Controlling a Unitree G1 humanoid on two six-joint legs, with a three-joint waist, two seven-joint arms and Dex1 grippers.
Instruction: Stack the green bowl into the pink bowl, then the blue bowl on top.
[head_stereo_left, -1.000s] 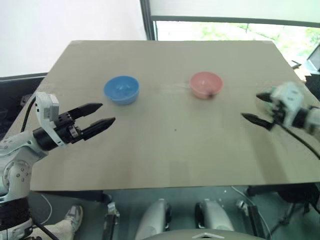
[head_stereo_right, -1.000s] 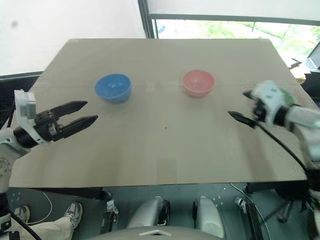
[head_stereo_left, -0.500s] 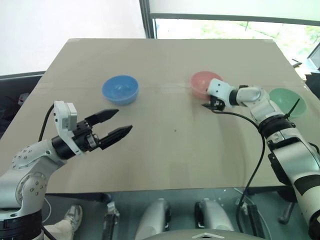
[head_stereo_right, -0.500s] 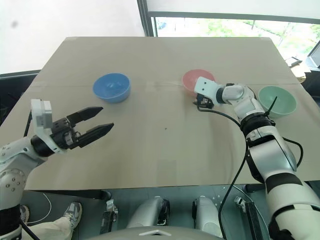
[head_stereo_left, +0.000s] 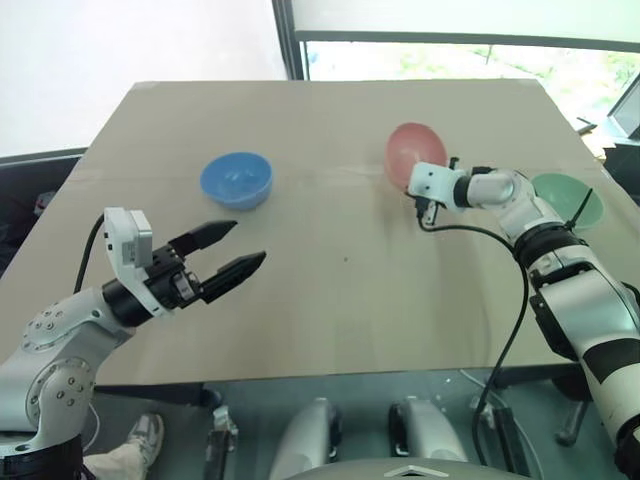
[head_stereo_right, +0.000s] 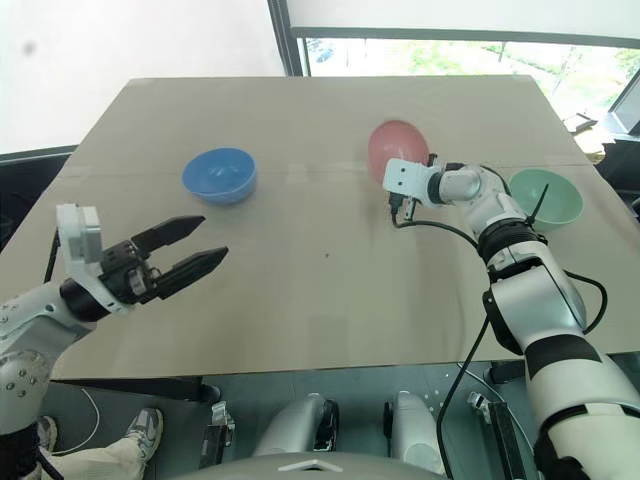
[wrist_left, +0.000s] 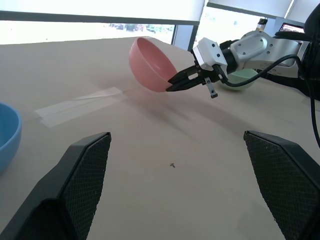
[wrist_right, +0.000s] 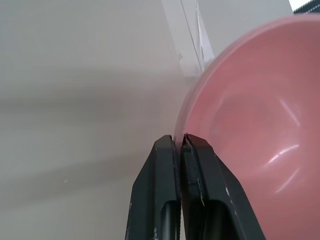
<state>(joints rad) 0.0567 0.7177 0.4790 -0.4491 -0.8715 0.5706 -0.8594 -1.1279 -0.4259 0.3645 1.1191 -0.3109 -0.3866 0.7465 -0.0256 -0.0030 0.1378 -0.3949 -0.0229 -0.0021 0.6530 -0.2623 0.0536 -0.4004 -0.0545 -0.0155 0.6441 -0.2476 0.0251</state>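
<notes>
A: Right gripper (wrist_left: 172, 86)?

B: Fingers were pinched together on the rim of the pink bowl (head_stereo_left: 414, 153). The wrist view showed the rim clamped between the two black fingertips (wrist_right: 170, 145). The bowl was tipped up on edge, with its opening facing toward the right arm.

A: Was it lifted clear?

B: Couldn't tell. In the left wrist view the lower edge looked at or just above the tabletop.

A: Left gripper (head_stereo_left: 240, 248)?

B: Fingers were spread wide with nothing between them. It hovered over the near-left part of the table, pointing level toward the middle.

A: Other bowls?

B: The blue bowl (head_stereo_left: 236, 179) sat upright on the table's left half, beyond the left gripper and well apart from it. The green bowl (head_stereo_left: 567, 199) was upright at the right edge of the table, behind the right forearm and apart from the pink one.

A: Anything else on top?

B: A strip of clear tape (wrist_left: 82, 105) lay flat between the blue and pink bowls. None of the bowls was stacked.
</notes>
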